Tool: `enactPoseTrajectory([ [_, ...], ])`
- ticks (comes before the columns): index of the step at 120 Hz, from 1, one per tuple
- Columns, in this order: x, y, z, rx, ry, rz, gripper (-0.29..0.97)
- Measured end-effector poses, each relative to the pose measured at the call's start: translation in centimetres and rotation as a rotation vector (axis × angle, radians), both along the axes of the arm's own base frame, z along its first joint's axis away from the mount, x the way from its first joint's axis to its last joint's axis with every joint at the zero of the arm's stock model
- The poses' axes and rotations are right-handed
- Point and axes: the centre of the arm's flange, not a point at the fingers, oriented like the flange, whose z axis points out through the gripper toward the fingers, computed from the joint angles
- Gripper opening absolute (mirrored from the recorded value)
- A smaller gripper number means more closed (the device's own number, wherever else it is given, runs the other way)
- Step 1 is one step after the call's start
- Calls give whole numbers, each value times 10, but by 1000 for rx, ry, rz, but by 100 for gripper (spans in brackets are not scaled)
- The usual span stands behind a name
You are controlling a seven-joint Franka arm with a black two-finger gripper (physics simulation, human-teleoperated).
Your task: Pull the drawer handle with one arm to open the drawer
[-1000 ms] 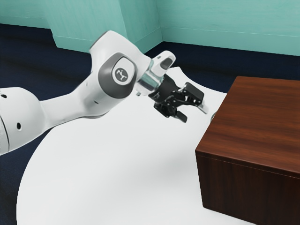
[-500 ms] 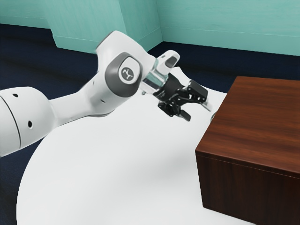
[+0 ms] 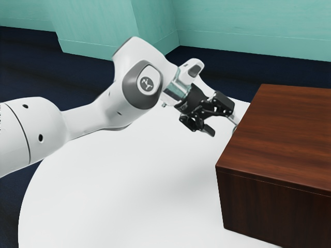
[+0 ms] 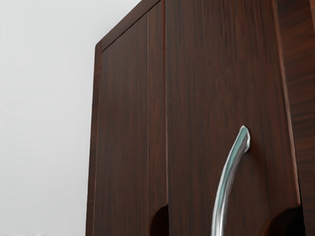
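Exterior view: The white arm point(image 3: 77, 121) enters from 9 o'clock and reaches toward 3 o'clock over the white surface point(image 3: 129, 196). A dark wooden cabinet point(image 3: 284, 150) stands on the surface in the 4 o'clock part of the view. The black hand point(image 3: 221, 122) is at about 10 o'clock from the cabinet, just beside its near upper edge. The fingers stand apart with nothing clamped between them. Contact with the cabinet cannot be judged.

Wrist view: The dark wooden drawer front point(image 4: 206, 88) lies close ahead of the hand. A curved silver handle point(image 4: 229, 184) is mounted on that front. The white surface shows beyond the cabinet's edge.
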Motion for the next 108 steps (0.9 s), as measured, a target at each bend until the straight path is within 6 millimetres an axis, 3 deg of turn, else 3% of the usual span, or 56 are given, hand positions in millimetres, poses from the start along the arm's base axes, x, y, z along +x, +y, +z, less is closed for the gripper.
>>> enactPoseTrajectory([
  [57,2,-1,-15,-5,31,7,63],
  [108,2,-8,-13,0,28,0,44],
])
